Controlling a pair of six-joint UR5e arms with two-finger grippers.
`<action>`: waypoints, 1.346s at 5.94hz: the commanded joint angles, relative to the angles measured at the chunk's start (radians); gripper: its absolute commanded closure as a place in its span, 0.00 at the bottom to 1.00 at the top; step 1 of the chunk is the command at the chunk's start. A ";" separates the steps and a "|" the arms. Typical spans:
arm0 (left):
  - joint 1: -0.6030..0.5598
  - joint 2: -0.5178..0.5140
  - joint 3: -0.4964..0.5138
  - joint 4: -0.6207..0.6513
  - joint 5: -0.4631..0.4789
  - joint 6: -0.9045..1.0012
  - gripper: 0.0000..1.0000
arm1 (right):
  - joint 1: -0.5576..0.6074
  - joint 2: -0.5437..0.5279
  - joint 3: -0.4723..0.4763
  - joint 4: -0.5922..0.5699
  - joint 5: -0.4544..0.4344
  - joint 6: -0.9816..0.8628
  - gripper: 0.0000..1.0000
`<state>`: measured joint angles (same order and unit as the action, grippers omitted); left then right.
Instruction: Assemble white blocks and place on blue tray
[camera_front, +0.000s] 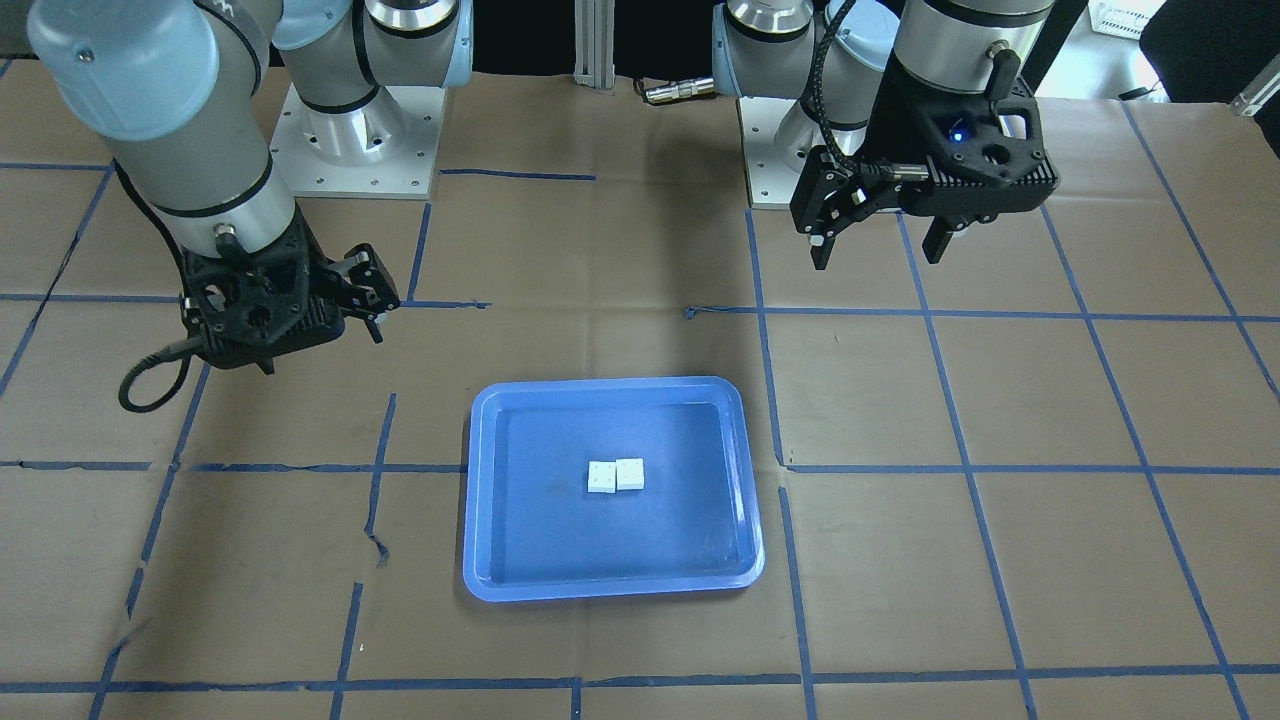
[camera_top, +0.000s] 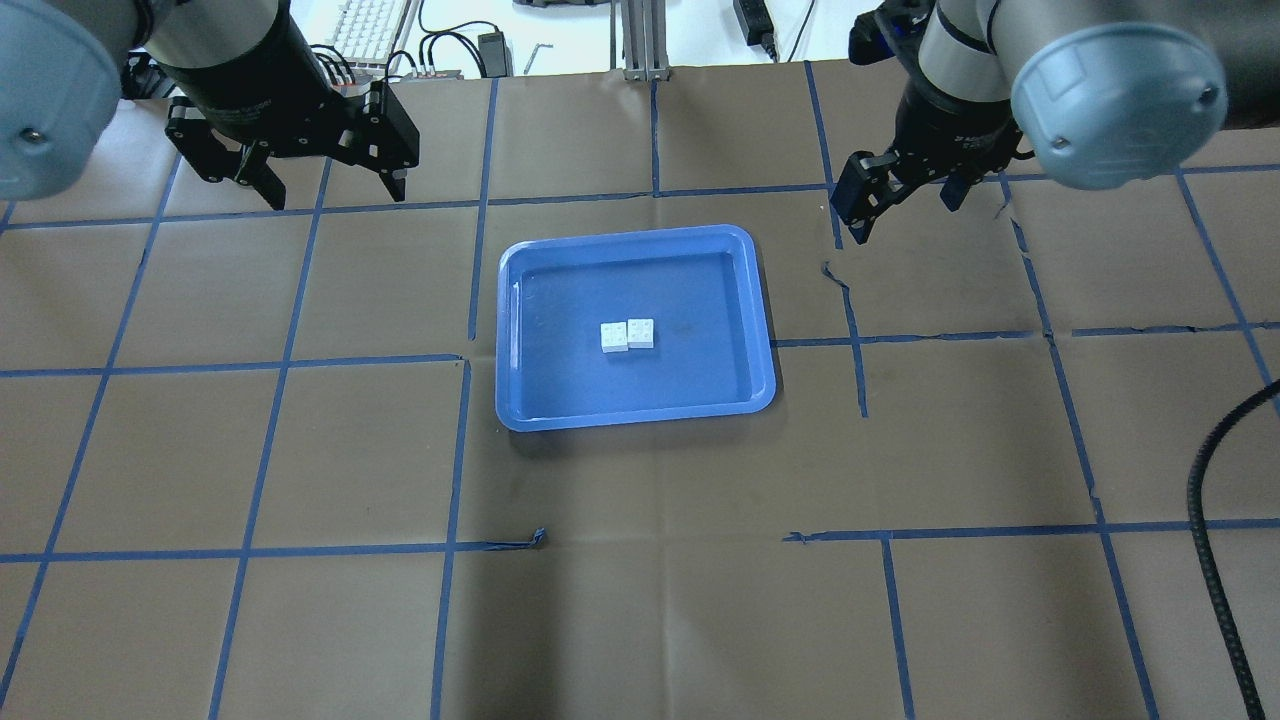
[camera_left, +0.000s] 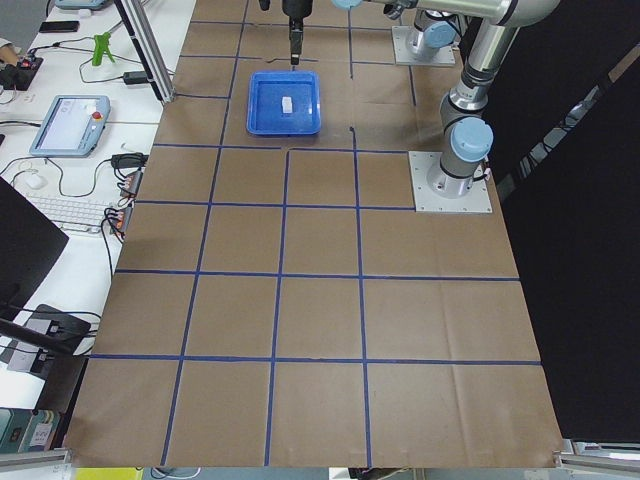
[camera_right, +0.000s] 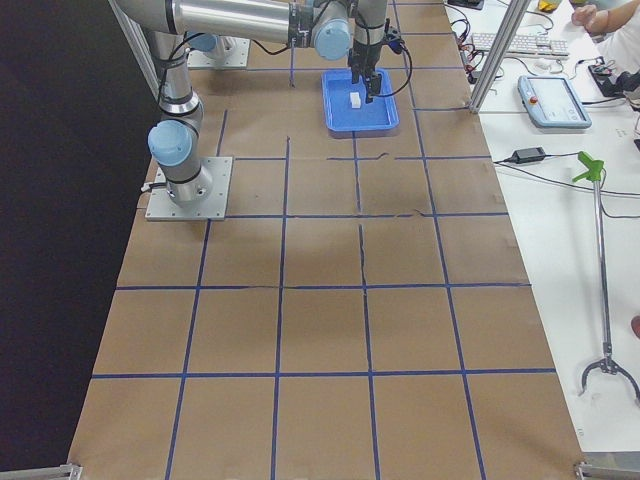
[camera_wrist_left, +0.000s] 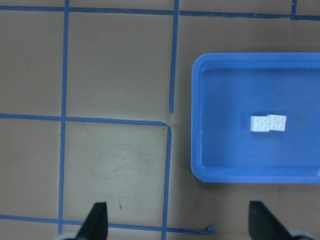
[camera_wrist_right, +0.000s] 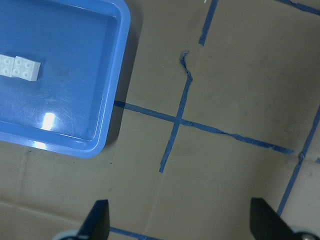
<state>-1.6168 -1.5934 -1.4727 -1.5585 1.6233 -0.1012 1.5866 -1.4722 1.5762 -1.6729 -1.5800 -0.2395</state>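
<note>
Two white blocks (camera_front: 615, 476) lie side by side, touching, studs up, near the middle of the blue tray (camera_front: 545, 540). They also show in the overhead view (camera_top: 627, 335) and both wrist views (camera_wrist_left: 269, 123) (camera_wrist_right: 19, 67). Whether they are joined I cannot tell. My left gripper (camera_top: 335, 190) is open and empty, above the table to the left of the tray. My right gripper (camera_top: 905, 215) is open and empty, above the table to the right of the tray's (camera_top: 560, 390) far corner.
Brown paper with a grid of blue tape covers the table. The arm bases (camera_front: 355, 140) (camera_front: 780, 150) stand at the robot's edge. A black cable (camera_top: 1210, 560) hangs at the overhead view's right. A torn tape end (camera_top: 535, 540) lies in front of the tray.
</note>
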 joint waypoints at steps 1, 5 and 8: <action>0.000 0.000 0.000 0.000 0.000 0.000 0.01 | -0.001 -0.086 -0.005 0.105 -0.003 0.159 0.00; 0.000 0.000 0.000 0.000 0.000 0.000 0.01 | 0.003 -0.117 -0.002 0.139 0.003 0.164 0.00; 0.000 0.001 0.000 0.000 0.000 0.000 0.01 | 0.003 -0.119 -0.001 0.139 0.001 0.164 0.00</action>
